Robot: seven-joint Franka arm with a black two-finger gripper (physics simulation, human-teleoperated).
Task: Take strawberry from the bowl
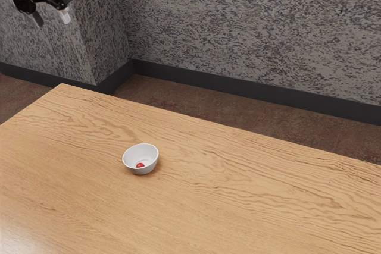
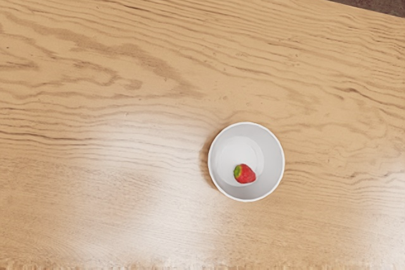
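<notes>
1. Currently the gripper (image 1: 53, 22) is released, its fingers (image 1: 65, 16) spread with nothing between them, up high and well apart from the bowl (image 2: 273, 156). The likely next step is a long approach, and a small aiming error over that reach could bring it down off centre.

2. The strawberry (image 2: 245, 174) lies inside the bowl, on its floor, off centre and near the wall. Because of that, a finger going down on the near-wall side may land on the rim or wedge against the wall, and the bowl could tip or skid over the table (image 1: 238, 206).

3. Coming down over the bowl's middle instead of the berry could leave the berry outside the grip, or nudge it so that it rolls against the wall.

4. The berry is small and low in a fairly deep bowl. Stopping too high would probably pinch only its upper curve and let it squirt out; going too deep could press the fingertips into the floor.

5. It tapers away from its green cap, so a grip towards the narrow end may slip. A squeeze across the fuller part looks safer.

6. Leaving sideways too soon could catch the rim and knock the berry loose; a straight lift should come first.
</notes>
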